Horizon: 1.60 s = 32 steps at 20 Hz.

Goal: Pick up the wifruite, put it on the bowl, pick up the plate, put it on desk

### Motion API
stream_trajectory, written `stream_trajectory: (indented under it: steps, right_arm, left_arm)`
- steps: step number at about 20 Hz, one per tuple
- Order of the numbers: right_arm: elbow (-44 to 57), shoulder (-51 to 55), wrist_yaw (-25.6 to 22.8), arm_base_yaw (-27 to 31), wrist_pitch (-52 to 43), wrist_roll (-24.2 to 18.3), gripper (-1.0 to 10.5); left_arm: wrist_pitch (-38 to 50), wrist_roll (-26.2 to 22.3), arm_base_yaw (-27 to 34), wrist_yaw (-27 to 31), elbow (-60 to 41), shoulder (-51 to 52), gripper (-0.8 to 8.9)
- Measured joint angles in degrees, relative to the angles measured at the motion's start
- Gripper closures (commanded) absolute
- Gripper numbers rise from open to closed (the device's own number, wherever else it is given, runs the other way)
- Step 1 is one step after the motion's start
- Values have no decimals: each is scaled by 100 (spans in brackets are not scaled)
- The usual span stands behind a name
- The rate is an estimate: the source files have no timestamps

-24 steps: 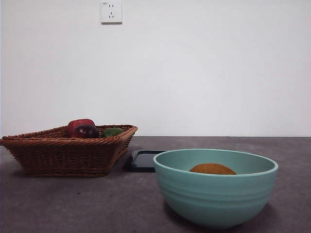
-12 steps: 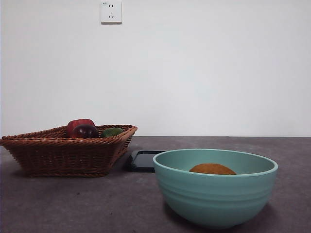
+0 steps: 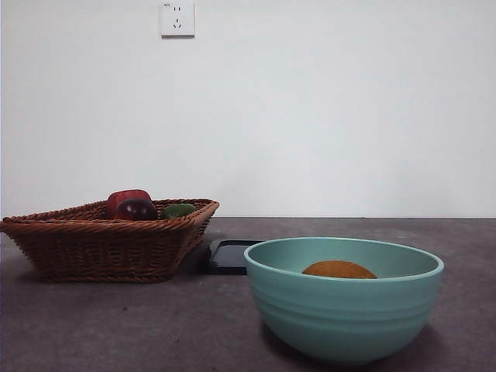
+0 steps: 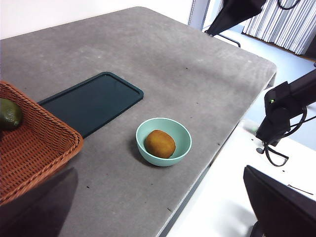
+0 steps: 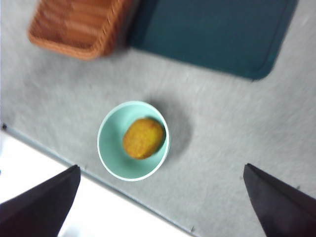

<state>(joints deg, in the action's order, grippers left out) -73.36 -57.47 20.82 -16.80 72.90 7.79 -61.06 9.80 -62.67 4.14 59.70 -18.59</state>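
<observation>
Wifruite (image 3: 339, 270) sits inside the bowl (image 3: 344, 310), resting on the bowl floor; only its brown-orange top shows over the rim in front view. Both wrist views confirm it: fruit lying slightly off centre in the mint-teal bowl. Bowl stands on the table (image 3: 116, 325) near its front edge.

The plate, a dark rectangular tray (image 4: 91, 102) with rounded corners, lies flat on the table behind the bowl, apart from it. One end sits just beside the wicker basket (image 3: 108, 239); can't tell if they touch.

Basket holds a red fruit (image 3: 124, 198), a dark red-purple fruit (image 3: 137, 209) and a green fruit (image 3: 179, 210). Wall socket (image 3: 177, 18) on the white wall behind.

Left gripper (image 4: 163, 207): fingers spread wide apart, nothing between them, raised well above the table and looking down on bowl, tray and basket corner.

Right gripper (image 5: 163, 207): fingers also wide apart and empty, high over the bowl; picture is blurred.

Neither gripper shows in front view.
</observation>
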Motion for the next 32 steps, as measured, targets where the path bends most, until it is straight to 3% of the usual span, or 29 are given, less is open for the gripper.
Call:
stream_trajectory:
  steps: [2, 12, 20, 32]
  right_arm:
    - [0, -378, -35, -129, -48, 0, 297]
    - [0, -1801, -1335, -1001, -162, 151, 297]
    - [2, -2824, -1637, -1510, -170, 166, 297]
    - [111, -3418, -1650, -1534, -420, 153, 297]
  left_arm:
    - [0, 0, 0, 0, 0, 0, 187]
    - [0, 0, 0, 0, 0, 0, 188]
    - [0, 0, 0, 0, 0, -2, 187]
    - [0, 0, 0, 0, -2, 0, 187]
